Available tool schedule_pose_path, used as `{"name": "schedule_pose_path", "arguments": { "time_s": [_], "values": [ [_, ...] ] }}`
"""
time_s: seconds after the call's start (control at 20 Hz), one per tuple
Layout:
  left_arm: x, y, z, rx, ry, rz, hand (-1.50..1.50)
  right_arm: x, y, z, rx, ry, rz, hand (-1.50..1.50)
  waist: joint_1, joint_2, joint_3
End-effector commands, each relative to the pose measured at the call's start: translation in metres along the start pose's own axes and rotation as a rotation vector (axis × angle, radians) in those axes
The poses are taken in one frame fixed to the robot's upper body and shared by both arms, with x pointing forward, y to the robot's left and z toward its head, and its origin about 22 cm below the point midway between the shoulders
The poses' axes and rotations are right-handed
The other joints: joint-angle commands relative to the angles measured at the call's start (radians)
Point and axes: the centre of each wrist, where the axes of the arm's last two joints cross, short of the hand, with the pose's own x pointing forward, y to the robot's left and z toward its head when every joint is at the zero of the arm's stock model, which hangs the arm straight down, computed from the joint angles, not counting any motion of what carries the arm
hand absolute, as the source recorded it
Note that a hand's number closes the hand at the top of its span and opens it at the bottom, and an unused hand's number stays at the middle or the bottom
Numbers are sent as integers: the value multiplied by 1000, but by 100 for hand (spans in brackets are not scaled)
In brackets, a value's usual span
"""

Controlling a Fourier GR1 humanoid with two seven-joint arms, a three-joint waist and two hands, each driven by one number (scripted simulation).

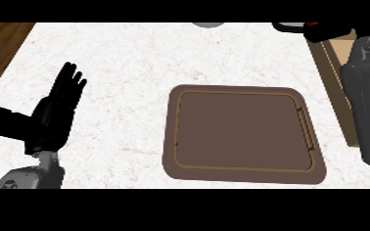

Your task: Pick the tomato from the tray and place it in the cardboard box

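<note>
The brown tray [245, 132] lies in the middle of the white counter with nothing on it. My right forearm [358, 93] runs up the right edge, and my right hand [318, 32] sits at the top right, over the far end of the tan cardboard box [334, 78]. Its fingers are curled, and a small red patch of the tomato [312, 24] shows between them; the rest of the tomato is hidden. The forearm covers most of the box. At the left, my left hand [54, 112] rests open with its fingers up.
A small grey object [207, 24] peeks in at the counter's far edge. A wooden strip [13, 41] borders the counter at the upper left. White counter surface [145, 58] stretches between the left hand and the tray.
</note>
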Motion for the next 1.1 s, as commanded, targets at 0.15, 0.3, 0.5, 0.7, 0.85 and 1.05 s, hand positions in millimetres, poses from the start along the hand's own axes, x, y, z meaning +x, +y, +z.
{"name": "schedule_pose_path", "arguments": {
  "time_s": [0.15,0.3,0.5,0.7,0.85,1.05],
  "values": [
    [1,-15,1,-8,-6,-4,0,-69,6,-44,-93,71,163,150,9,4,0],
    [3,-13,-1,-3,4,1,0,-93,-11,-68,-83,66,164,150,10,3,0],
    [22,-16,-9,-14,1,3,0,-117,10,-83,-62,93,244,150,21,7,1],
    [9,4,-1,-16,-4,12,0,-160,6,-83,31,78,333,150,10,2,0],
    [11,-10,-4,-28,-20,-10,0,-174,30,-81,233,205,530,150,26,7,0],
    [-2,-19,-8,-34,-7,3,0,-201,32,-88,396,286,457,-150,33,16,2]
  ]
}}
